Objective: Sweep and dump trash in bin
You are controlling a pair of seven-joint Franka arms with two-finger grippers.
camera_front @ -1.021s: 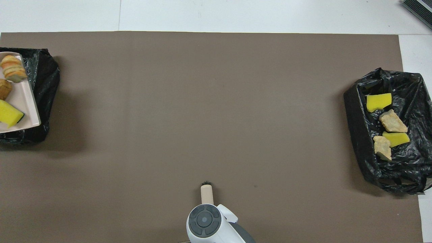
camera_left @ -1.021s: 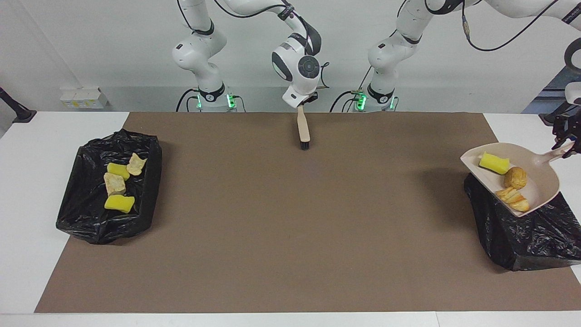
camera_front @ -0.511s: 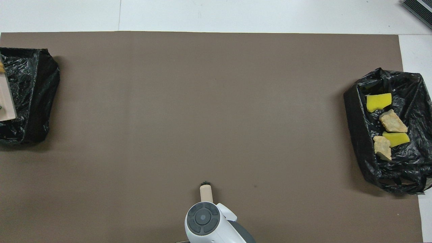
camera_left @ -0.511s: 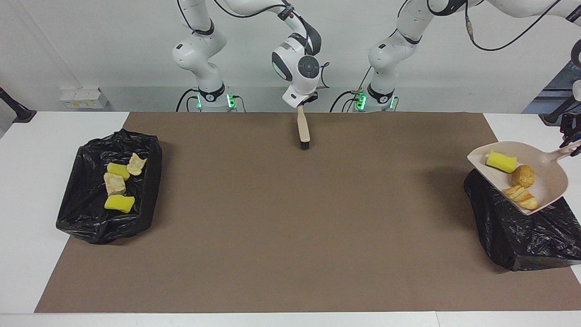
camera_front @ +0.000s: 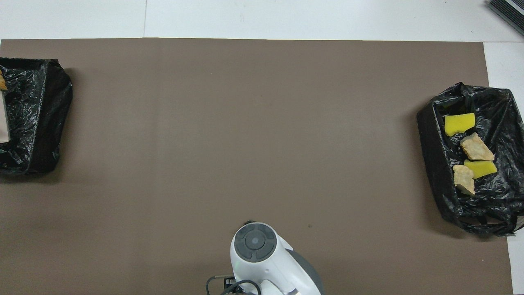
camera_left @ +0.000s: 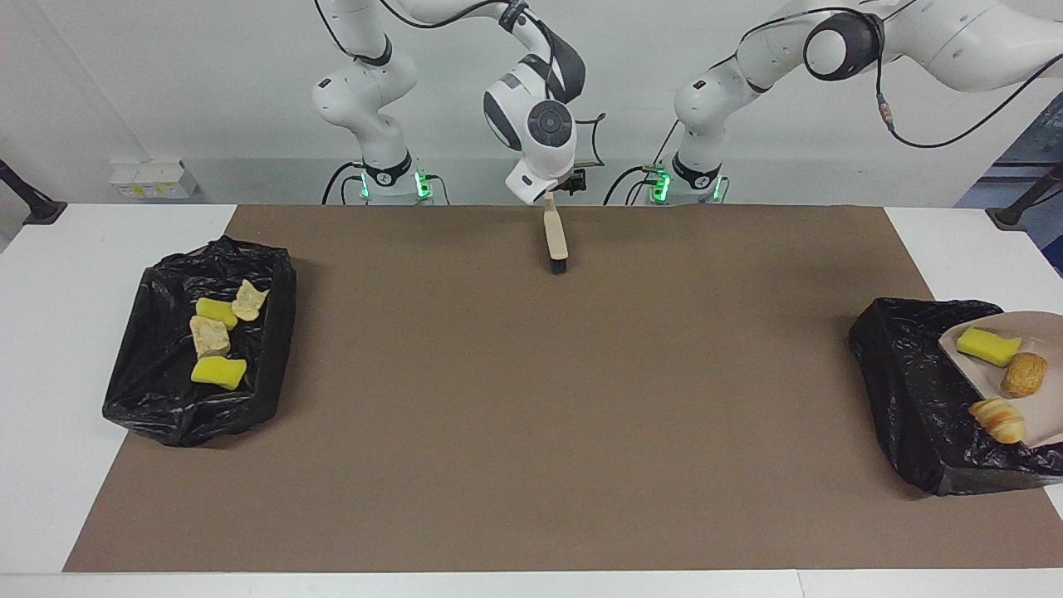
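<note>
I'm at the dump step. The dustpan (camera_left: 1038,332) sits over the bin (camera_left: 905,390) at the table's edge on my left arm's end, with three pieces of trash (camera_left: 987,346) on it. Next I judge it must tip so they slide off into the bin. My left gripper is out of view, closed, presumably on the handle. My right gripper (camera_left: 558,189) is moving up away from the brush (camera_left: 555,241) at the mat's edge nearest me. I can't tell its opening.

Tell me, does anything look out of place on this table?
The dustpan is over the black bin at the left arm's end with three trash pieces lying on it, undumped. Nothing is spilled.
</note>
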